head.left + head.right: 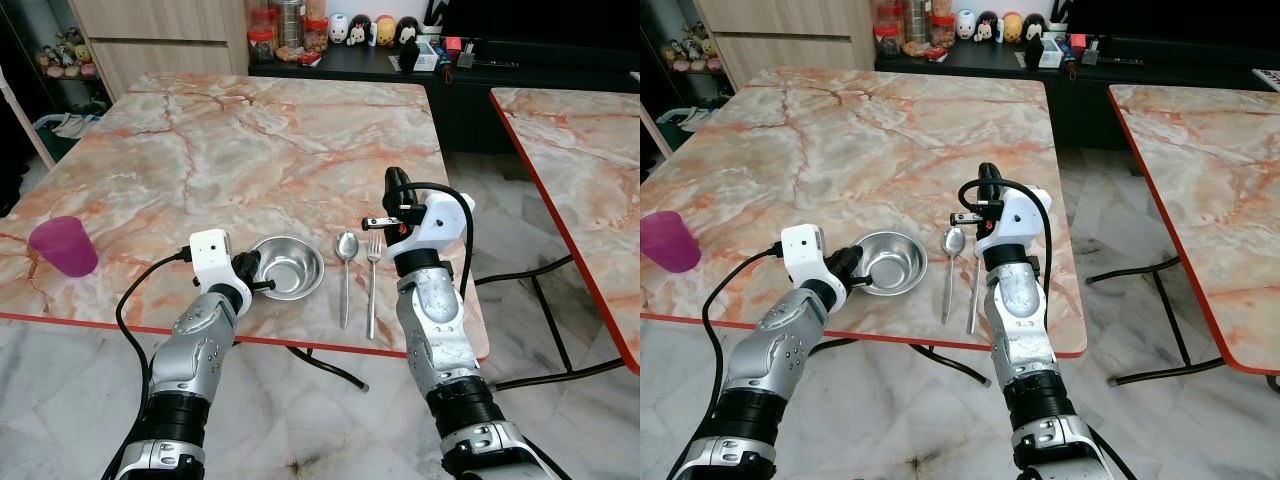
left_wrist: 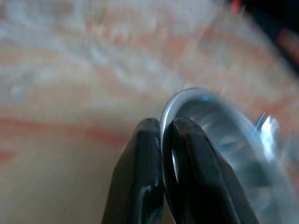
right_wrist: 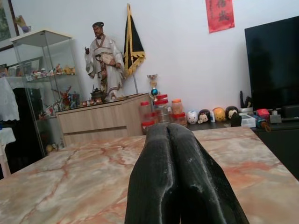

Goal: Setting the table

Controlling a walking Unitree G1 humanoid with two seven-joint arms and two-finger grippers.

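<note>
The left hand is in the lower left part of the left eye frame, at the near edge of the marble worktop. Its two black fingers are clamped on the rim of the steel bowl, one finger outside the rim and one inside, as the left wrist picture shows. The bowl stands upright on the worktop, a little below the centre of the frame.

Just to the right of the bowl lie a spoon and a fork, side by side, with their handles pointing to the near edge.

The right hand is raised above the worktop, to the right of the fork, near the centre of the frame. Its fingers are pressed together and hold nothing.

A purple cup stands upright at the left edge of the frame, well apart from the bowl.
</note>
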